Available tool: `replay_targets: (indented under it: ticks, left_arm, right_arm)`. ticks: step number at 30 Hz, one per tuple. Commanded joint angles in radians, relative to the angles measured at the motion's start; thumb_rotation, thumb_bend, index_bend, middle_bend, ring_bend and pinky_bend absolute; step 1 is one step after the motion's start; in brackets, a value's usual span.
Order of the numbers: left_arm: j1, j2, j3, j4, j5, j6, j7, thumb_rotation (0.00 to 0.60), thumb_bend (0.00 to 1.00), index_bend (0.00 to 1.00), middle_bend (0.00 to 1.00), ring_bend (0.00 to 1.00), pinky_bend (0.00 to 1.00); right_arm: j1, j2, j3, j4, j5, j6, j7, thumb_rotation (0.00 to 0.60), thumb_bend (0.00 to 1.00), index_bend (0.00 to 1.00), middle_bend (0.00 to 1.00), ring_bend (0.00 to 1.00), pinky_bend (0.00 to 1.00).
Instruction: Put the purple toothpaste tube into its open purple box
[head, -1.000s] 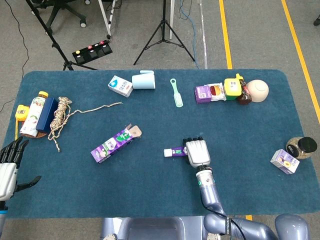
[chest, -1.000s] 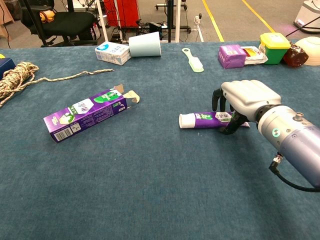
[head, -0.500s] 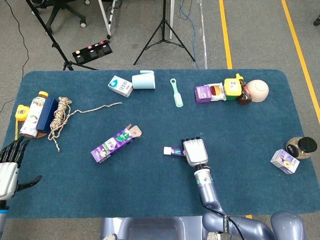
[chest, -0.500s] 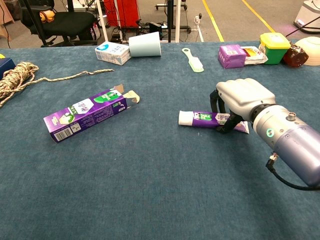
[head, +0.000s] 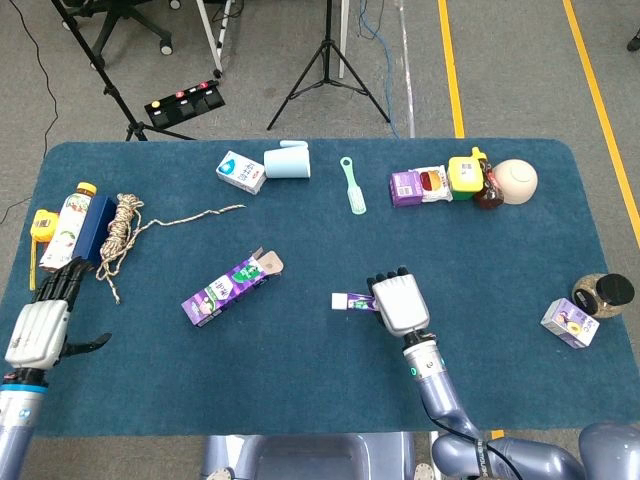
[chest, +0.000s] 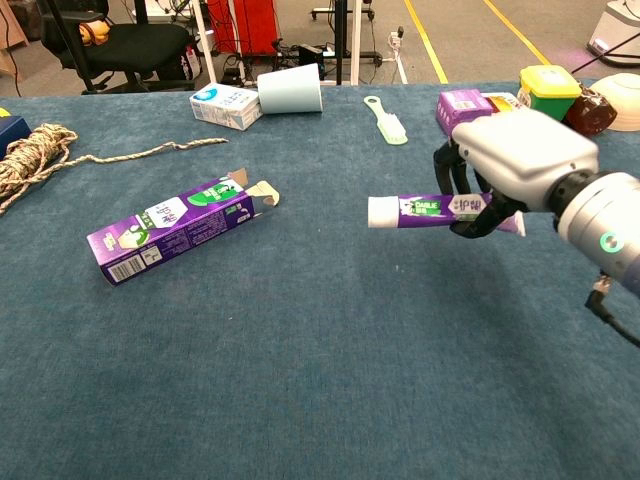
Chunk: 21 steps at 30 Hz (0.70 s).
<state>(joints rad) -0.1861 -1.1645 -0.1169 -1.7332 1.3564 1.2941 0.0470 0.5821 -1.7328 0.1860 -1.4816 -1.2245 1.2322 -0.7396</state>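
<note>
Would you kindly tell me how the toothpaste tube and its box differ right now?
The toothpaste tube is held off the table by the right hand; the purple box lies on the cloth untouched. The tube is slimmer and roughly level, white cap pointing left; the box is bulkier, lies at an angle, flaps open. Both are purple.

My right hand (chest: 520, 160) has a smooth, pale grey shell with a slight sheen, and the purple toothpaste tube (chest: 430, 209) looks like glossy plastic with a white cap. The purple box (chest: 170, 227) is printed card, its flaps bare brown inside. The table (chest: 300, 380) wears a matt blue, carpet-like cloth, and the rope (head: 118, 238) looks rough and fibrous.
</note>
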Motion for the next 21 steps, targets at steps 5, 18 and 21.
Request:
replay_targets:
  ticks: [5,18,21]
  left_arm:
    - [-0.195,-0.076,-0.106,0.005,-0.188,-0.244,0.011,0.600,0.08,0.00,0.00,0.00,0.07]
    - [-0.354,-0.343,-0.131,0.091,-0.378,-0.228,0.272,0.600,0.08,0.00,0.00,0.00,0.07]
    - [-0.374,-0.415,-0.117,0.156,-0.395,-0.205,0.317,0.600,0.08,0.00,0.00,0.00,0.07]
  right_arm:
    - [-0.020,0.068,-0.010,-0.061,-0.032,0.037,-0.001,0.600,0.44,0.57,0.58,0.57,0.43]
    - [-0.028,0.117,0.006,-0.097,-0.027,0.058,-0.009,0.600,0.47,0.57,0.59,0.58,0.43]
    - [-0.027,0.123,0.013,-0.092,-0.017,0.058,-0.011,0.600,0.48,0.57,0.59,0.58,0.43]
